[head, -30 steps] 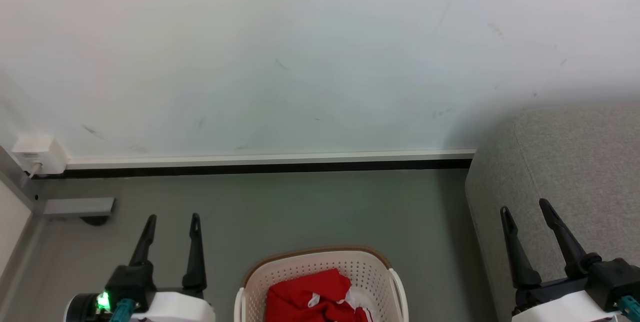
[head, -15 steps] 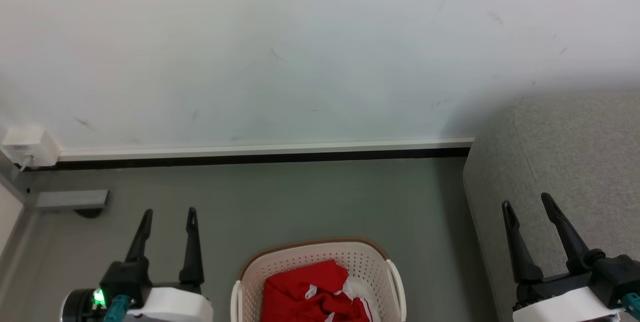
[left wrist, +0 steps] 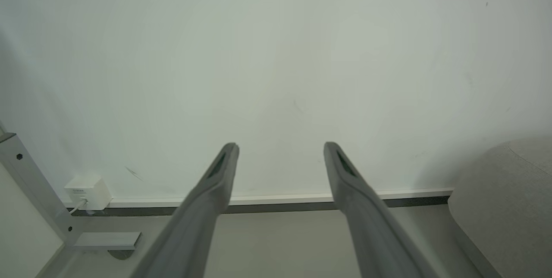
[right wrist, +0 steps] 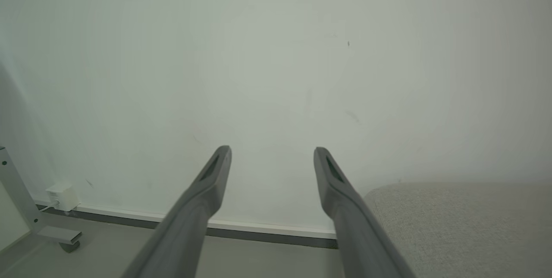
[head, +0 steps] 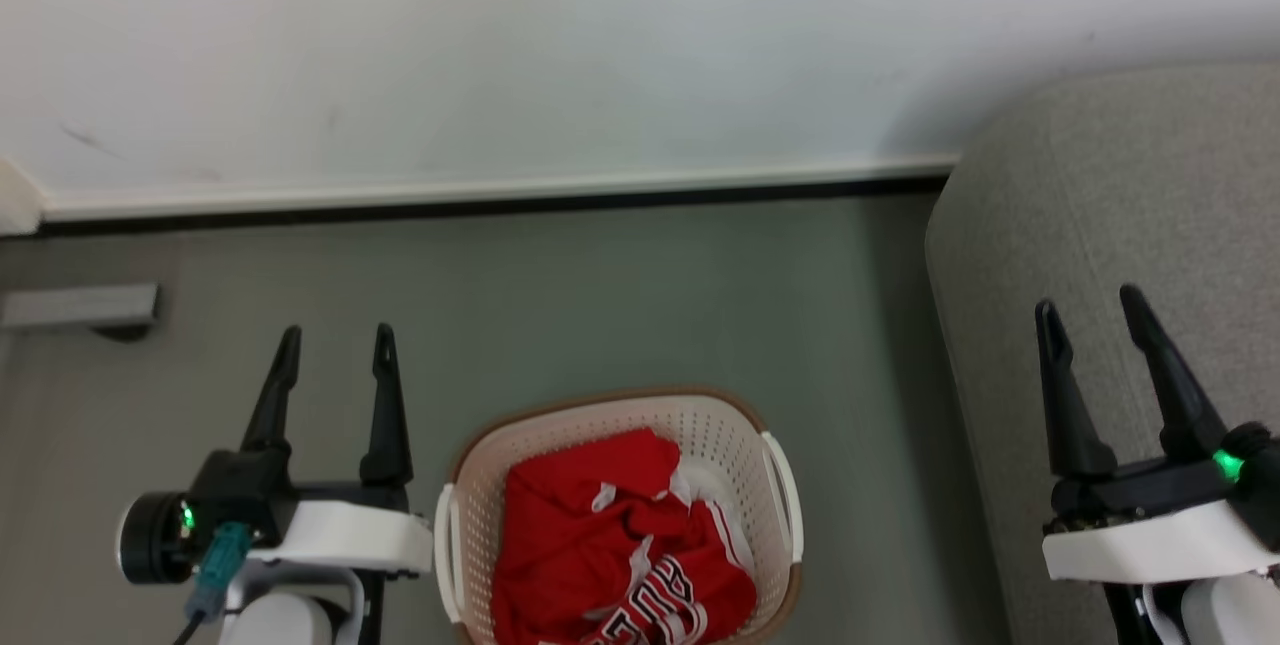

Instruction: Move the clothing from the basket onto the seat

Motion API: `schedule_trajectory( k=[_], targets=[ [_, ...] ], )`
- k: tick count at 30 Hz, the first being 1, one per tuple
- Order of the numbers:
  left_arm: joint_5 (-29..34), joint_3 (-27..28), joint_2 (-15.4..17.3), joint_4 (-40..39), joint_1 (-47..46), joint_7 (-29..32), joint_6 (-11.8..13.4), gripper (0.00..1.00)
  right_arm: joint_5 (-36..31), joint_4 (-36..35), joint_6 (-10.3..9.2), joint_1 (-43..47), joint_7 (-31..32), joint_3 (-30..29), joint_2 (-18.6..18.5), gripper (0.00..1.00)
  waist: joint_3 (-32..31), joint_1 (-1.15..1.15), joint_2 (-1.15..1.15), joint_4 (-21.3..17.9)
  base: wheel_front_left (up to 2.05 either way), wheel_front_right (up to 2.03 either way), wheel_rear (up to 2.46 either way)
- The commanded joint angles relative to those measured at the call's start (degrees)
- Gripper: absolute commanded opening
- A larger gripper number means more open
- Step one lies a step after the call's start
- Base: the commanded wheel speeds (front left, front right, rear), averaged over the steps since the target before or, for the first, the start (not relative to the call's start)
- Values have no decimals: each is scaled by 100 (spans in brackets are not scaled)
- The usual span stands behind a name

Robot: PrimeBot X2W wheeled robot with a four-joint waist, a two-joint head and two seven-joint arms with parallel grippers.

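Note:
The cream basket (head: 735, 425) with a brown rim stands on the floor at the bottom middle of the head view. Crumpled red clothing (head: 600, 535) with white trim and lettering lies inside it. The light-grey seat (head: 1100, 195) rises at the right, and its rounded end shows in both wrist views (left wrist: 509, 200) (right wrist: 465, 222). My left gripper (head: 337, 335) hovers open to the left of the basket, nothing between its fingers (left wrist: 215, 183). My right gripper (head: 1090, 303) stands open over the seat's edge, also empty, fingers (right wrist: 207, 187) pointing at the wall.
A white wall (head: 600, 35) with a skirting board (head: 500, 193) runs behind the grey floor (head: 620, 295). A grey metal foot (head: 80, 307) on a caster sits at the far left, with a white wall box (left wrist: 86, 192) near it.
The head camera has tilted down, so the basket, the clothing and both grippers sit higher in the picture and more of the clothing shows. Both grippers stay open.

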Motion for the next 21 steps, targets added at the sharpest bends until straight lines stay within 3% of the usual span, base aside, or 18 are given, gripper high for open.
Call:
schedule_trajectory(
  k=[1, 11, 21],
  targets=[
    [-22, 8, 15, -23, -121, -3, 12, 100, 63, -105, 17, -139, -19, -14, -20, 100, 436, -1, 0, -78, 0, 0, 0],
    [-10, -46, 31, 336, -925, -4, -146, 100, 217, -518, 17, -709, -19, -124, 0, 100, 1541, -1, 0, -271, 0, 0, 0],
    [-348, -43, 94, 2357, -1994, 13, -586, 100, 300, -823, 17, -1126, -19, -283, 45, 100, 2345, -1, 0, -548, 0, 0, 0]
  ],
)
